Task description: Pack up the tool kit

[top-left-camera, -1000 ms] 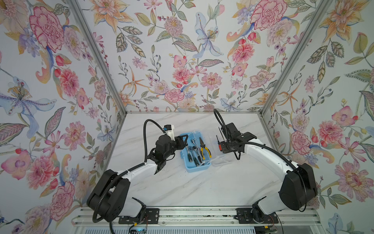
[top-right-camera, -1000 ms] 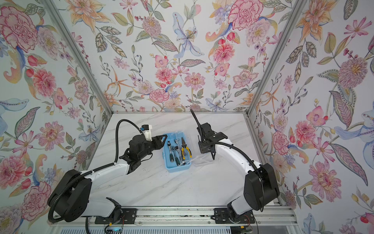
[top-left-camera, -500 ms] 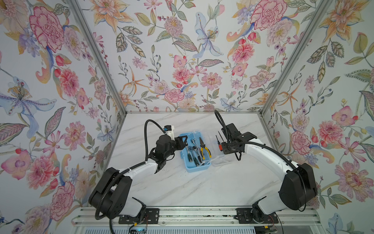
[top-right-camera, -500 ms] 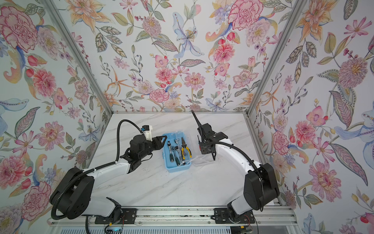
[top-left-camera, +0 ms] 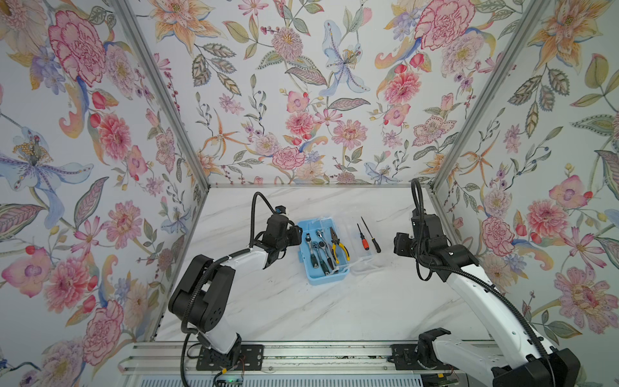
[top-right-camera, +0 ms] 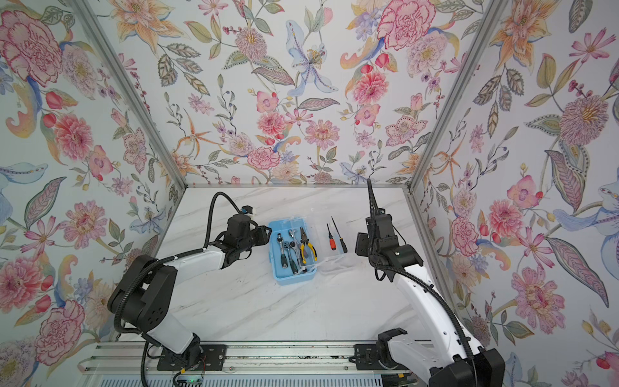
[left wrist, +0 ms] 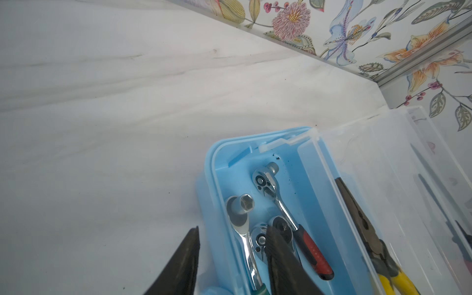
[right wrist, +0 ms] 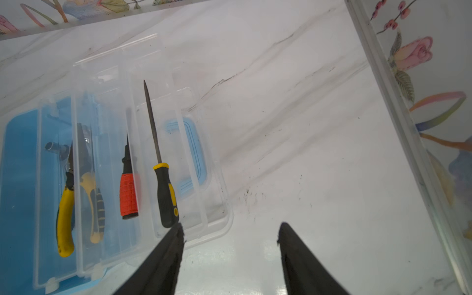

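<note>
The tool kit (top-left-camera: 326, 279) sits open near the middle of the marble table (top-left-camera: 268, 301). Its light-blue box is in plain sight in both top views (top-right-camera: 294, 279), and its clear lid (right wrist: 189, 209) is folded flat onto the table on the box's right-arm side. Inside the box lie chrome ratchets (top-left-camera: 316, 249) and, next to them toward the lid, yellow-handled pliers (top-left-camera: 339, 246). An orange screwdriver (top-left-camera: 364, 242) and a black screwdriver (top-left-camera: 375, 243) rest side by side on the lid, the black one farther from the box. From above the lid is almost invisible, so the screwdrivers look as if they lie on bare marble. The right wrist view shows the lid's ribs and rim, and the blue U-shaped handle (right wrist: 196, 153) through the plastic beyond the black screwdriver (right wrist: 166, 194). The left wrist view alone shows the left gripper (left wrist: 233, 232) at the box's far wall from the lid: its jaws stand moderately apart, straddling that wall, with one finger outside over the marble and one over the ratchets (left wrist: 268, 184), clamping nothing. The right gripper (right wrist: 229, 227) is spread wide and empty over bare table just past the lid's outer edge, with one fingertip near the black screwdriver's handle end.
</note>
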{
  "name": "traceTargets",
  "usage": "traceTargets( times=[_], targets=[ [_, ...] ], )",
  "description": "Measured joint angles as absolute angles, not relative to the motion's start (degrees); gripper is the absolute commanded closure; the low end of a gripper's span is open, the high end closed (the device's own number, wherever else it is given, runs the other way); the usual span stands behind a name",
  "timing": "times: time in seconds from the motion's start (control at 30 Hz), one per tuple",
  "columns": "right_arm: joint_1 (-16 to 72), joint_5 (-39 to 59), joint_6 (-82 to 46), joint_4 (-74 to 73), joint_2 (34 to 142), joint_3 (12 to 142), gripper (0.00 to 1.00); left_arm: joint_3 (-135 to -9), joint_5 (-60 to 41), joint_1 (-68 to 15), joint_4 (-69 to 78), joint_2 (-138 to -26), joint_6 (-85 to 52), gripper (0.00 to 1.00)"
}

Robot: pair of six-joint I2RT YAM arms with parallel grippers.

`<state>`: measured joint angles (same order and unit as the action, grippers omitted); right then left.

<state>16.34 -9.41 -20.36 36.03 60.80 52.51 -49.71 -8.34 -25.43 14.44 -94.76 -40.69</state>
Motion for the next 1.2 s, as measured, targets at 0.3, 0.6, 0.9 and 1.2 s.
traceTargets(
  times=[0.3, 0.6, 0.9, 1.2],
  targets=[
    [13.78, -2.37, -24.08, 30.98, 61.3, 43.0, 0.42, -50.04, -8.36, -25.43, 14.55, -96.47, -40.64, 0.57],
    [13.78, -0.49, -25.67, 24.45, 66.28, 40.47, 0.47, -54.24, -8.73, -25.39, 14.55, -101.65, -40.21, 0.6],
    [13.78, 0.03, -26.7, 20.29, 73.25, 39.86, 0.56, -56.45, -8.78, -25.36, 14.39, -103.46, -39.81, 0.62],
    [13.47, -0.34, -27.14, 14.09, 78.39, 39.62, 0.73, -57.1, -9.28, -25.02, 14.13, -104.27, -39.62, 0.67]
  ],
)
